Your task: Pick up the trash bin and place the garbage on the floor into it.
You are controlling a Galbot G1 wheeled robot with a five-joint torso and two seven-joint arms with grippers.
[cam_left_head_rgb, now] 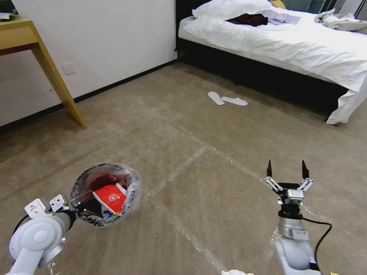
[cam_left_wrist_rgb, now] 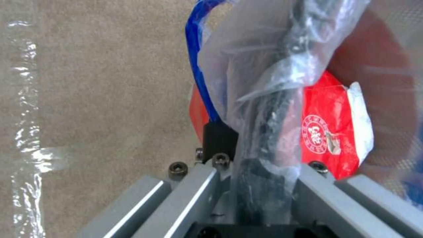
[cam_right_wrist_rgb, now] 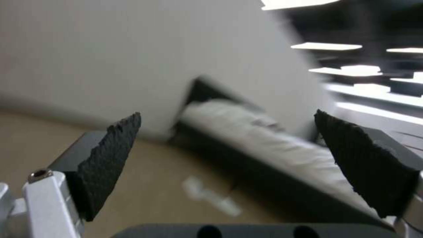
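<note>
My left gripper (cam_left_head_rgb: 77, 211) is shut on the near rim of the trash bin (cam_left_head_rgb: 130, 179) and holds it above the floor (cam_left_head_rgb: 214, 152) at the lower left. The left wrist view shows the bin's bag-covered rim (cam_left_wrist_rgb: 282, 66) clamped in that gripper (cam_left_wrist_rgb: 260, 165). A red-and-white packet (cam_left_head_rgb: 111, 198) (cam_left_wrist_rgb: 330, 132) of garbage lies inside the bin. A crumpled white tissue (cam_left_head_rgb: 237, 272) shows at the bottom edge of the head view. My right gripper (cam_left_head_rgb: 286, 168) (cam_right_wrist_rgb: 233, 132) stands open and empty at the lower right, fingers pointing up and forward.
A pair of white slippers (cam_left_head_rgb: 227, 100) (cam_right_wrist_rgb: 211, 195) lies on the carpet before the bed (cam_left_head_rgb: 290, 46) at the back right. A wooden table leg (cam_left_head_rgb: 57, 84) stands at the left by the wall. Shiny tape lines (cam_left_head_rgb: 183, 164) cross the carpet.
</note>
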